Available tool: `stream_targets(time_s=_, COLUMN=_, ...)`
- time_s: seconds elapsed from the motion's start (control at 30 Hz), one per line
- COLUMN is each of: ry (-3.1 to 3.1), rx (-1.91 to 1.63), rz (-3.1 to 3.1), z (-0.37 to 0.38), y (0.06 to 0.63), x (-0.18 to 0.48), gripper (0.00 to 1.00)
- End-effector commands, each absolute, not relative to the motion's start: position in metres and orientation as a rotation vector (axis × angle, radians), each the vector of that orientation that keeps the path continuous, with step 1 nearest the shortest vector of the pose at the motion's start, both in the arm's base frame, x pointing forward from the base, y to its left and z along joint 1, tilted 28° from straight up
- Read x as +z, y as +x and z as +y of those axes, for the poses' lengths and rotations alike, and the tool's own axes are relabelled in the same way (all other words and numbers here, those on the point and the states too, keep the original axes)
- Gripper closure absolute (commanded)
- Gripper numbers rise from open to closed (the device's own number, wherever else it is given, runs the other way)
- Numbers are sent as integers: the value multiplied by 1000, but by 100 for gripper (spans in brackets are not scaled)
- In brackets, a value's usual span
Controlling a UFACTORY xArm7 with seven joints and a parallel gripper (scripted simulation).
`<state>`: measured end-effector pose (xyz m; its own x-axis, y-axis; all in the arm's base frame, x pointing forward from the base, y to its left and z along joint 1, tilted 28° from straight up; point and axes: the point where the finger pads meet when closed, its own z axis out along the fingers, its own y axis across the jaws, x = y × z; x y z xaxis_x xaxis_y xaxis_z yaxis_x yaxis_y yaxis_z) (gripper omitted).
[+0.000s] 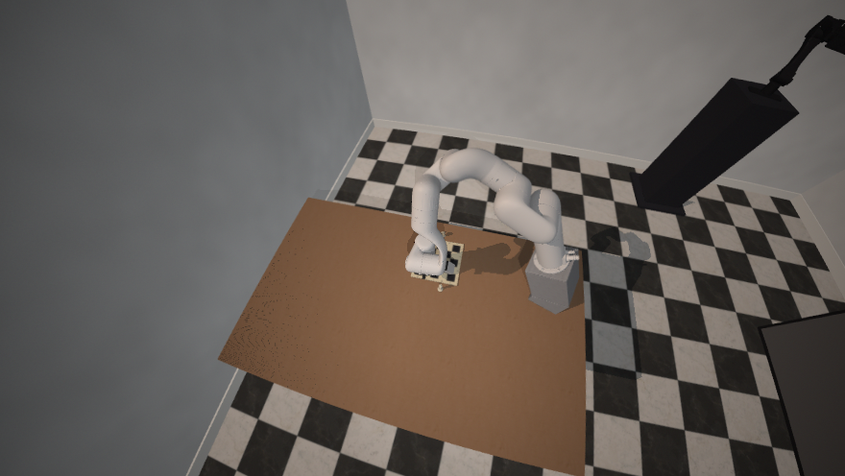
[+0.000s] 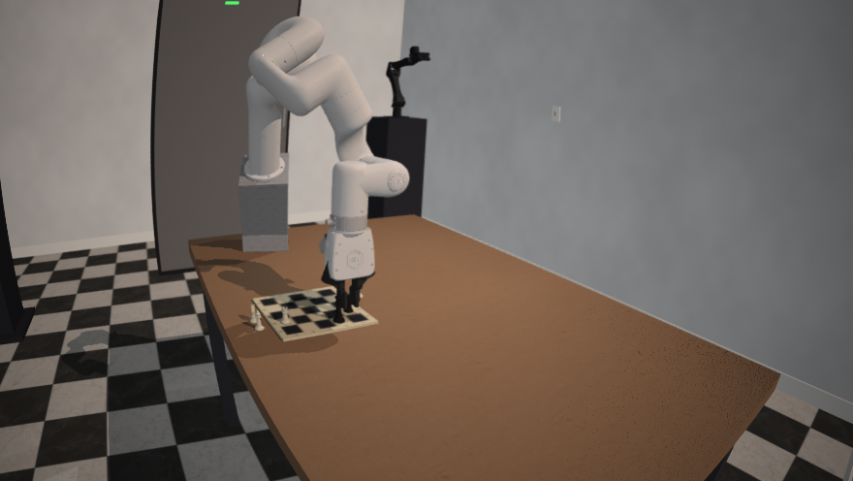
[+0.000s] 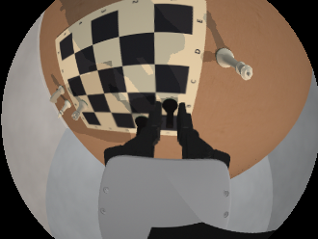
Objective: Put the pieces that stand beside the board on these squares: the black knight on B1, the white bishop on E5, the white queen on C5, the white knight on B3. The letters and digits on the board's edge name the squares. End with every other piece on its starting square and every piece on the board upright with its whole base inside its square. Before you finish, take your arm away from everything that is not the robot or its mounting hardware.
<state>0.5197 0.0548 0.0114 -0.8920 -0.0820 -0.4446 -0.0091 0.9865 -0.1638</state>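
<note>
The small chessboard (image 2: 313, 311) lies on the brown table near the arm's base; it also shows in the wrist view (image 3: 135, 57) and from above (image 1: 441, 263). My gripper (image 3: 170, 110) points straight down at the board's near edge row, and it also shows in the side view (image 2: 347, 310). Its fingers stand slightly apart, open. A black piece, the black knight (image 3: 168, 107), stands upright on the board between the fingertips with small gaps on both sides. A white piece (image 3: 233, 64) is on the table beside the board's right edge. Two white pieces (image 3: 66, 104) stand off the left edge.
The white pieces also show beside the board's left corner in the side view (image 2: 256, 317), near the table's edge. Another white piece (image 2: 284, 314) seems to stand on the board. The arm's grey base block (image 2: 263, 208) is behind the board.
</note>
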Motion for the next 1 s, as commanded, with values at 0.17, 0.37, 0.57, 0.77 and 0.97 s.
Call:
stream_targets(time_s=0.17, ry=-66, rx=-216, rz=2663, z=56, y=520, x=13, gripper=63)
stream_targets(time_s=0.37, ry=-66, rx=-216, rz=2663, z=56, y=520, x=13, gripper=63)
stream_targets(time_s=0.57, ry=-66, rx=-216, rz=2663, z=56, y=520, x=14, gripper=63)
stream_targets(time_s=0.77, ry=-66, rx=-216, rz=2663, z=58, y=512, x=29, gripper=63)
stream_targets(time_s=0.97, ry=-66, rx=-216, rz=2663, z=61, y=503, x=47, gripper=63)
